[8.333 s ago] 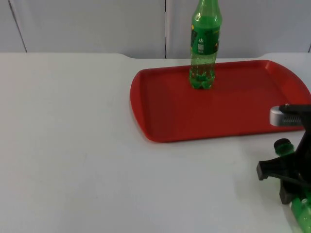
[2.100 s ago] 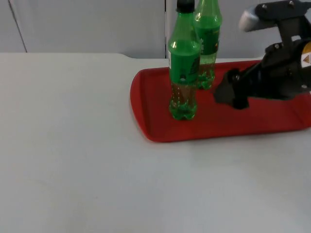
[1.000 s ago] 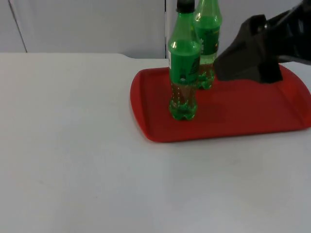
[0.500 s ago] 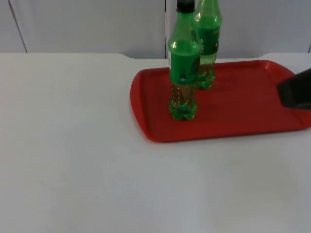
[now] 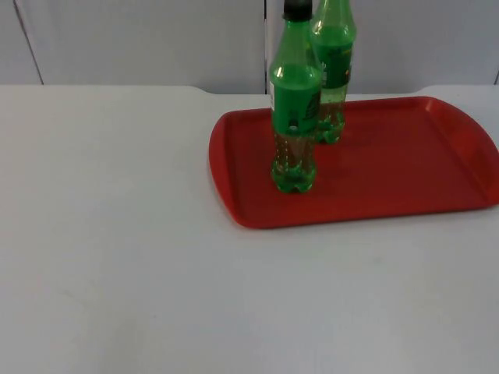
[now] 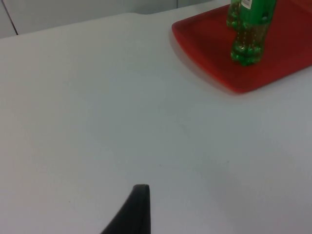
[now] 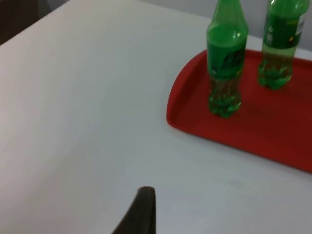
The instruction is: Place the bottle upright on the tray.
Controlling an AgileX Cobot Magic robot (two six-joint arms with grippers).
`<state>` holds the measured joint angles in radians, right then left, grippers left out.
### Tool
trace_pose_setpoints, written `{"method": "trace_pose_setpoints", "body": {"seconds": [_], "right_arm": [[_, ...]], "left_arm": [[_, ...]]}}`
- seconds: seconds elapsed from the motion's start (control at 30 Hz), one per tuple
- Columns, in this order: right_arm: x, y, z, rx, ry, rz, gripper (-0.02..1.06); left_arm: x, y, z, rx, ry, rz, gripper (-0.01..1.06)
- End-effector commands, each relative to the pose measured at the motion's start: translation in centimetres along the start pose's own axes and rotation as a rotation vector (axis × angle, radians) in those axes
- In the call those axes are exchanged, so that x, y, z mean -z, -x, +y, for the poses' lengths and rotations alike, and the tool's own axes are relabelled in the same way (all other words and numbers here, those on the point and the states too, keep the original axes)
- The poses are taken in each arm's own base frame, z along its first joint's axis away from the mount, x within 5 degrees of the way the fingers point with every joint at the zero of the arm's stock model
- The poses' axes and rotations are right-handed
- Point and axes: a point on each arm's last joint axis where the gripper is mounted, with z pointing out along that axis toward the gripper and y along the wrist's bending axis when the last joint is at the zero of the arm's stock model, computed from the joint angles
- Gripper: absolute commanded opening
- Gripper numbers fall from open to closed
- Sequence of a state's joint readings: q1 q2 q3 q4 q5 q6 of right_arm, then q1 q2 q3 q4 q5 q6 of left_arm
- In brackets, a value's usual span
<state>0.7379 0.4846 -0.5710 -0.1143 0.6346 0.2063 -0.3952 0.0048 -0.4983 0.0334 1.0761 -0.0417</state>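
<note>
A green bottle with a black cap (image 5: 294, 109) stands upright near the left front of the red tray (image 5: 390, 183). A second green bottle (image 5: 331, 70) stands upright behind it on the same tray. Nothing touches either bottle. The left wrist view looks across the bare table at the tray (image 6: 204, 53) and the front bottle (image 6: 249, 34), so my left gripper (image 6: 139, 209) waits well away from them. My right gripper (image 7: 144, 209) is also off the tray (image 7: 273, 126), some way from the capped bottle (image 7: 225, 63) and the rear bottle (image 7: 279, 44).
The white table top (image 5: 117, 234) stretches to the left of the tray and in front of it. A grey partition wall (image 5: 140, 39) closes the far edge.
My right arm has left the capped bottle standing on the tray and pulled back to the right, out of the top view. The bottles and tray have stayed still for the last second.
</note>
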Motion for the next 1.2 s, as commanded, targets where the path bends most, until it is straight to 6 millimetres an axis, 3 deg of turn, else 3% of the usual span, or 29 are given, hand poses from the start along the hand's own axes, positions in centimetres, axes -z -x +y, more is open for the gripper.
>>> {"method": "trace_pose_setpoints", "body": {"seconds": [0.0,0.23,0.53,1.17], "right_arm": [[1.4,-0.6,-0.2,0.037,-0.002,-0.017,0.88],[5.5,-2.5,-0.8,0.027,-0.003,-0.105,0.88],[8.8,-5.3,-1.5,0.055,-0.013,-0.143,0.88],[7.5,-7.3,-1.3,0.103,0.006,0.016,0.88]], "left_arm": [[0.0,-0.1,0.0,0.007,-0.005,-0.003,1.05],[0.0,-0.1,0.0,0.007,-0.005,-0.003,1.05],[0.0,-0.1,0.0,0.007,-0.005,-0.003,1.05],[0.0,-0.1,0.0,0.006,-0.004,-0.003,1.05]]}}
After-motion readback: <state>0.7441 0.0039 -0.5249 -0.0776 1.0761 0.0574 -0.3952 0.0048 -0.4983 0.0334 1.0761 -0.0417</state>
